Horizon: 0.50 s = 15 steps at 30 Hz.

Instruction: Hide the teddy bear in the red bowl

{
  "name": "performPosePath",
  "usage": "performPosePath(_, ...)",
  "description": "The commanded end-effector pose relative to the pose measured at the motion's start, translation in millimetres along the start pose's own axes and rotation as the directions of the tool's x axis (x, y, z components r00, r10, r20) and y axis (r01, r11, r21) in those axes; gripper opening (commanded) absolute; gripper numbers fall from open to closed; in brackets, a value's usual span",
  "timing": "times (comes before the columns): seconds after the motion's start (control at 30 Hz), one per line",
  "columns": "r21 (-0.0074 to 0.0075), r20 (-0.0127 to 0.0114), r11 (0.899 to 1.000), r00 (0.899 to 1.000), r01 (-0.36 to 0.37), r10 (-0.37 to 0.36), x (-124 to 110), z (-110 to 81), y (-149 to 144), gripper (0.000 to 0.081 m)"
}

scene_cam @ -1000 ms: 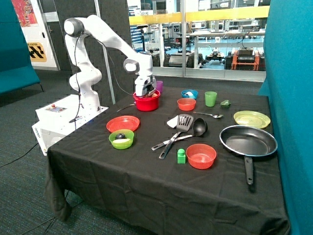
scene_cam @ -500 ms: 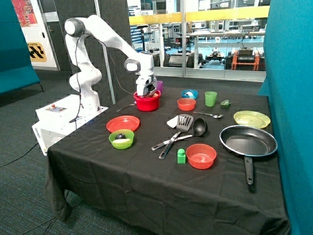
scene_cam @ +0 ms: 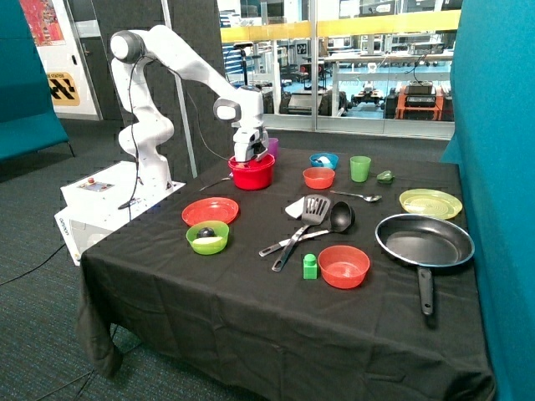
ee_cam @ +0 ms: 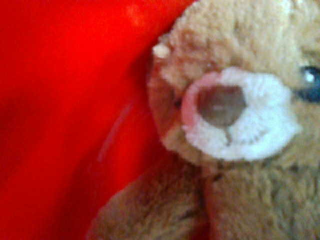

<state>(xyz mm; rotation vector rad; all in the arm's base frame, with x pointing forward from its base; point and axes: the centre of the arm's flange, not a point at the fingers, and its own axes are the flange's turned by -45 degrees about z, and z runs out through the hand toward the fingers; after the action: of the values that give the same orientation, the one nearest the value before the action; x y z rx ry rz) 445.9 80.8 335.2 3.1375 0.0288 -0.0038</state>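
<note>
The teddy bear [ee_cam: 235,115] fills the wrist view at very close range: light brown fuzz, a white muzzle and a blue eye. It lies against the inner wall of the red bowl [ee_cam: 65,100]. In the outside view the red bowl [scene_cam: 251,175] stands at the table's far corner nearest the robot base. My gripper [scene_cam: 252,154] reaches straight down into it, its tip hidden below the rim. The bear does not show in the outside view.
A flat red plate [scene_cam: 210,210] and a green bowl [scene_cam: 207,236] lie in front of the red bowl. Orange-red bowls [scene_cam: 318,177] [scene_cam: 343,266], a spatula and ladle [scene_cam: 309,219], a green cup [scene_cam: 360,168], a frying pan [scene_cam: 424,241] and a green plate [scene_cam: 430,202] spread across the table.
My gripper has shifted a little sideways in the red bowl. The pale bit of bear seen at the rim one second ago no longer shows.
</note>
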Motion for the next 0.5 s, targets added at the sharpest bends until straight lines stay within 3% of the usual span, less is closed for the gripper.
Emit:
performPosePath(0.0,0.0039,-0.0026,1.0,1.0,0.023,-0.023,-5.1,-16.0,-0.2,0.0808)
performPosePath(0.4,0.0038,-0.0028,0.997,0.997,0.076,-0.076,-11.6,-52.5,10.0,0.0726)
performPosePath(0.47,0.0038,-0.0026,0.999,0.999,0.045,-0.045,-12.3,-58.5,14.4,0.0722)
